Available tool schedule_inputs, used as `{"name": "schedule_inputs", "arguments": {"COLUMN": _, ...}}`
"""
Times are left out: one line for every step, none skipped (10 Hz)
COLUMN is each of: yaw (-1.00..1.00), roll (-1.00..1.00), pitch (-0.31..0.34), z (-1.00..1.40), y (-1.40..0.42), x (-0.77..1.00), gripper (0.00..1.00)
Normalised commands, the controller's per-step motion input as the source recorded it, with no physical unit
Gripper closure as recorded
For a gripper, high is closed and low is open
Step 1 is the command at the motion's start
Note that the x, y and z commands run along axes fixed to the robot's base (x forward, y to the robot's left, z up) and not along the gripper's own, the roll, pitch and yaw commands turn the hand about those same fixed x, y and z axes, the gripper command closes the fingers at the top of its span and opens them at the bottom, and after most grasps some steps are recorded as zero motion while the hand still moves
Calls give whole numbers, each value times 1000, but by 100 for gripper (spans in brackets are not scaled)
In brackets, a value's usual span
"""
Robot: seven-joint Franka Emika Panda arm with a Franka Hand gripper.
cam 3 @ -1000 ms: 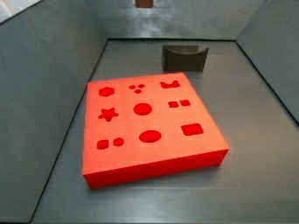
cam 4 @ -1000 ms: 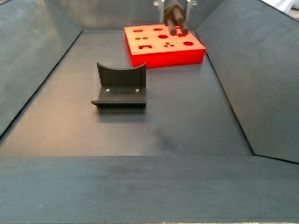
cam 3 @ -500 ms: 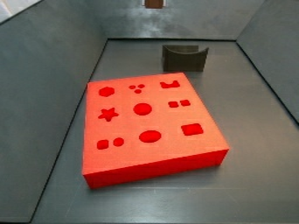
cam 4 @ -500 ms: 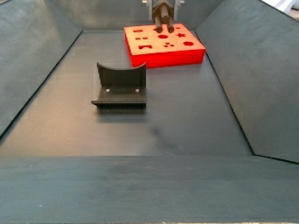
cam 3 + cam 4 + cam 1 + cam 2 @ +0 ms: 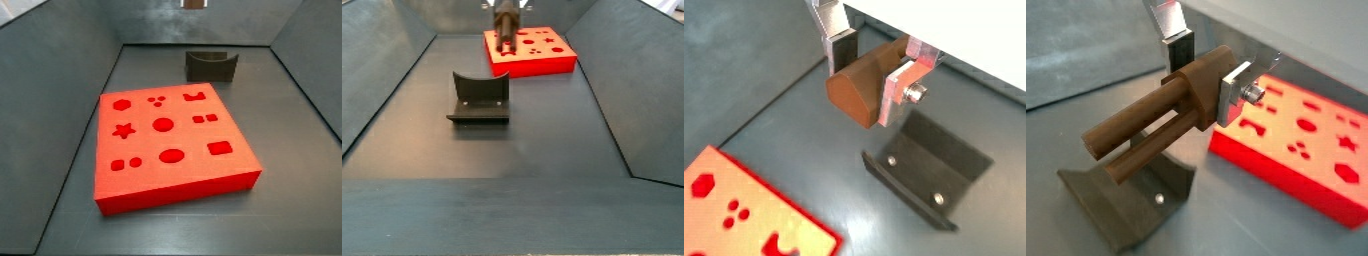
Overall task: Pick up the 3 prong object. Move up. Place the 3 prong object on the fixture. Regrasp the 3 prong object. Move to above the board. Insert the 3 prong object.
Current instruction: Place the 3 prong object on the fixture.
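Observation:
My gripper is shut on the brown 3 prong object and holds it in the air. In a wrist view its prongs stick out sideways from the jaws. The dark fixture with its U notch stands on the floor below the held piece, also in a wrist view. In a side view my gripper hangs with the object over the near left edge of the red board, beyond the fixture. In a side view only the object's tip shows, above the fixture.
The red board with its shaped cut-outs lies on the grey floor, and three small holes are near its far edge. Sloping grey walls close in the work area on both sides.
My gripper has carried the 3 prong object sideways, from over the board's middle towards the board's edge on the fixture side. The board and the fixture have not moved.

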Motion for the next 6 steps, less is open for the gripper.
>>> {"name": "schedule_inputs", "arguments": {"yaw": -32, "roll": -1000, "pitch": -10, "z": -5, "y": 134, "x": 818, "gripper": 100}}
{"name": "schedule_inputs", "arguments": {"yaw": -36, "roll": -1000, "pitch": 7, "z": -10, "y": 95, "x": 695, "gripper": 100}}
{"name": "schedule_inputs", "arguments": {"yaw": -45, "roll": -1000, "pitch": 29, "z": -5, "y": 68, "x": 533, "gripper": 100}}
{"name": "schedule_inputs", "arguments": {"yaw": -51, "roll": -948, "pitch": 42, "z": -4, "y": 62, "x": 452, "gripper": 100}}
{"name": "schedule_inputs", "arguments": {"yaw": -58, "roll": -722, "pitch": 56, "z": -4, "y": 53, "x": 293, "gripper": 100}}
{"name": "schedule_inputs", "arguments": {"yaw": -61, "roll": -606, "pitch": 61, "z": -8, "y": 51, "x": 216, "gripper": 100}}
